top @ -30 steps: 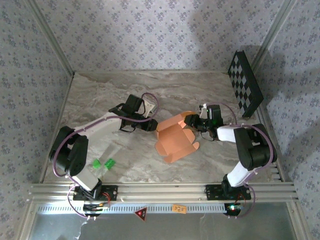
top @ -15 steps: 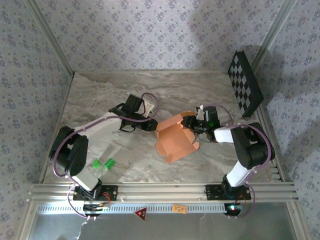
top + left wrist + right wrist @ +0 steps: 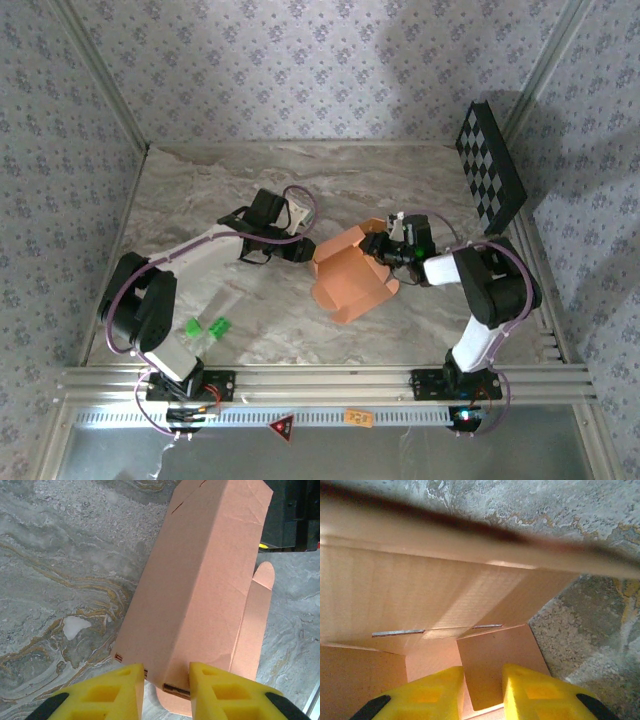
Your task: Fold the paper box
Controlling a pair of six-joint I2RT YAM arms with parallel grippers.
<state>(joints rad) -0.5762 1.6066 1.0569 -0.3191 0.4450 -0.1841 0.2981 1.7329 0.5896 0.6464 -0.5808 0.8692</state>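
Left gripper (image 3: 166,674): fingers part open over the near end of the paper box (image 3: 200,580), whose long panel runs toward 1 o'clock in the left wrist view. Right gripper (image 3: 482,680): an inner flap stands between its fingers (image 3: 530,690); whether they press it cannot be told. Top view: the box lies open near the centre of the marble table (image 3: 400,180), the left gripper at its 10 o'clock edge and the right gripper at 2 o'clock. Green pieces (image 3: 207,328) lie at 8 o'clock, well apart; a checkerboard panel (image 3: 490,180) leans at 2 o'clock.
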